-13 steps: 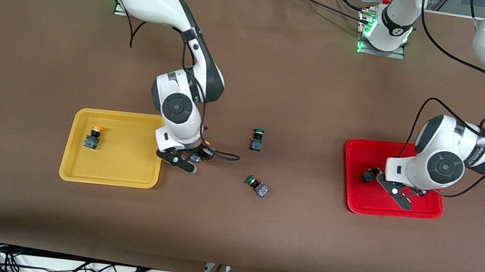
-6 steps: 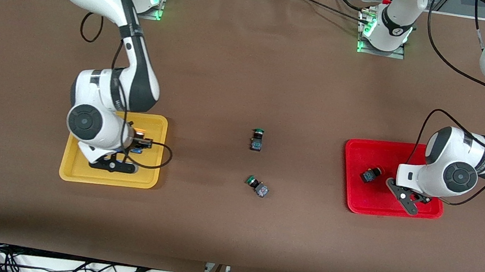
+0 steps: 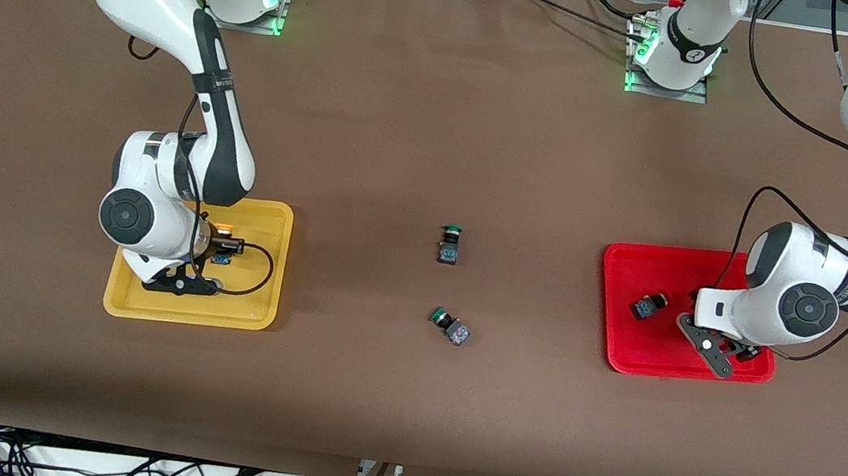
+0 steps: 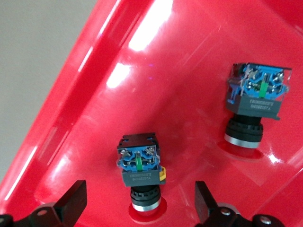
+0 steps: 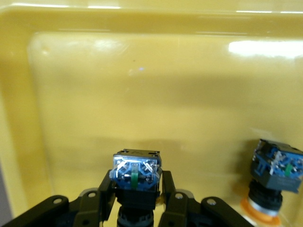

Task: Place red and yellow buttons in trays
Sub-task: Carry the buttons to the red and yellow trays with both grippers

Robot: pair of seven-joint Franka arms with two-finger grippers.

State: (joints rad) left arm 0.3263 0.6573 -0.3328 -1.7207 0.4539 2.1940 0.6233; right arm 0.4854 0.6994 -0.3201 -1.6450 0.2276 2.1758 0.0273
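Observation:
My right gripper (image 3: 219, 250) is low over the yellow tray (image 3: 251, 305). It is shut on a yellow button (image 5: 136, 176), whose blue-marked base faces the wrist camera and whose orange cap shows in the front view (image 3: 223, 230). A second yellow button (image 5: 274, 177) lies on its side in this tray beside it. My left gripper (image 4: 138, 208) is open over the red tray (image 3: 633, 266). A red button (image 4: 139, 170) lies on its side between its fingers (image 4: 71, 204), untouched. Another red button (image 4: 258, 101) lies farther along and also shows in the front view (image 3: 648, 307).
Two green-capped switches lie on the brown table between the trays, one (image 3: 449, 245) farther from the front camera and one (image 3: 450, 327) nearer. The right arm's cable (image 3: 259, 274) loops over the yellow tray.
My right gripper carried the yellow button from the table beside the yellow tray to over that tray. My left gripper shifted slightly over the red tray toward the left arm's end.

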